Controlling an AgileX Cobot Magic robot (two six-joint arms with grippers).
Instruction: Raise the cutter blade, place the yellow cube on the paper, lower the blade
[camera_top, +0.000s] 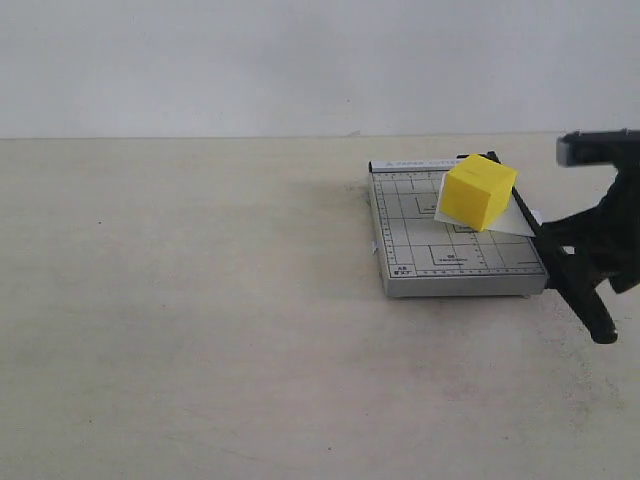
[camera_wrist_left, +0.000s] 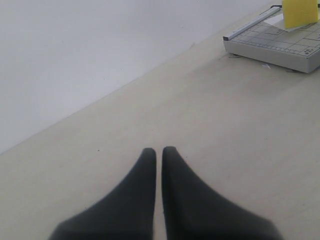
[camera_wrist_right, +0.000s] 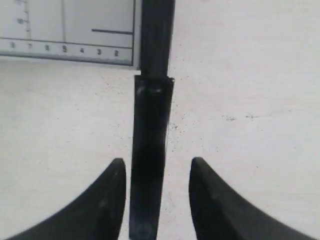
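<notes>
Right tool (camera_wrist_right: 157, 167) spread wide, fingers either side of cutter blade (camera_wrist_right: 150, 130) handle, not clamped. Blade runs along right edge of grey trimmer (camera_top: 440, 255); handle overhangs near edge. Yellow cube (camera_top: 478, 192) sits on paper (camera_top: 516, 222) at trimmer's far right corner, just beside blade. Left tool (camera_wrist_left: 156, 150) pinched narrow, holding nothing, well apart from trimmer. Broad bench (camera_top: 200, 330) lies left of trimmer.
</notes>
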